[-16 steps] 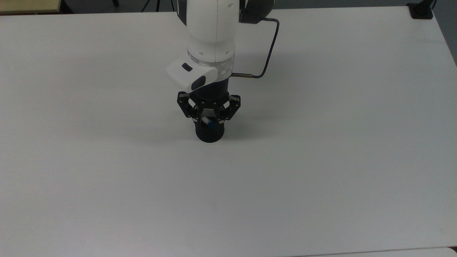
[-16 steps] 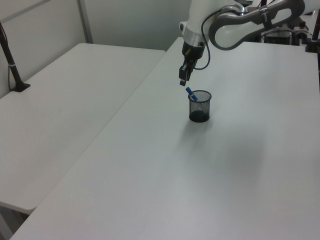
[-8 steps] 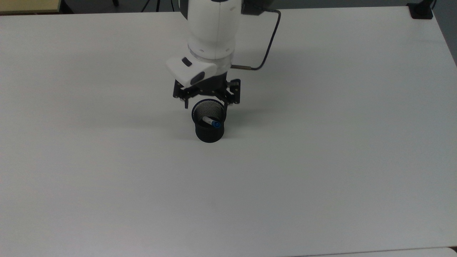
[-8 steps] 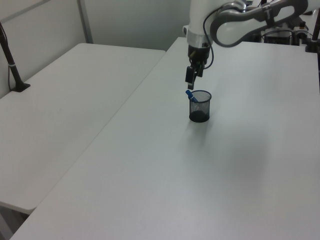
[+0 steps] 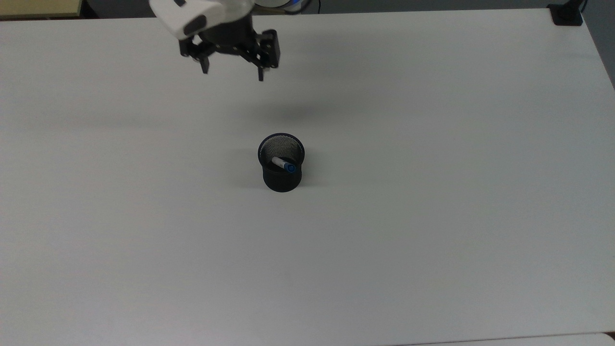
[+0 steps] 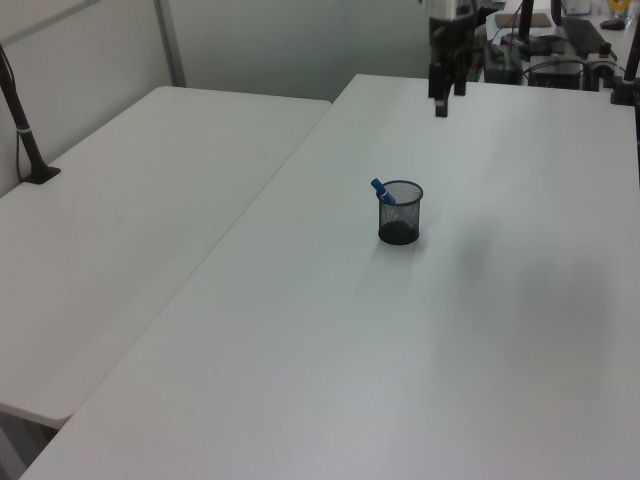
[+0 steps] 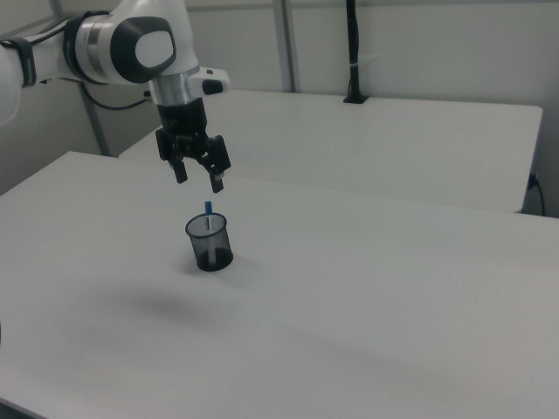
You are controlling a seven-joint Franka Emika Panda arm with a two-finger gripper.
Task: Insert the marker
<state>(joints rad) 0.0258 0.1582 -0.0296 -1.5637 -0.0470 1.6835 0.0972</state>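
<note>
I see the marker (image 5: 283, 164) sitting inside the black mesh cup (image 5: 282, 179), leaning against the rim with its blue cap poking just above the edge. In the left view the cap tilts toward the left view's left; in the right view it stands almost upright above the cup's mouth. By my reading the insertion itself is done, and the step in hand is clearing the arm away.

The gripper (image 5: 232, 72) hangs well above the worktop (image 5: 432, 216) and well apart from the cup, up near the top view's top edge. Its fingers (image 5: 261, 75) are spread open and hold nothing.

To finish this well, I would keep the gripper high and carry it away from the cup, never back down over it, because the cup looks light and a brush against the protruding cap could tip it. I would leave the fingers open; there is nothing to grip.

Around the cup the worktop is plain white. A second white table (image 6: 120, 230) sits beside it on the left view's left, with a black clamp stand (image 6: 25, 140) on its far edge. Some dark equipment (image 6: 560, 55) sits at the far end, behind the arm in the left view. None of it lies near the cup, so I judge nothing stands in the way of the retreat.
</note>
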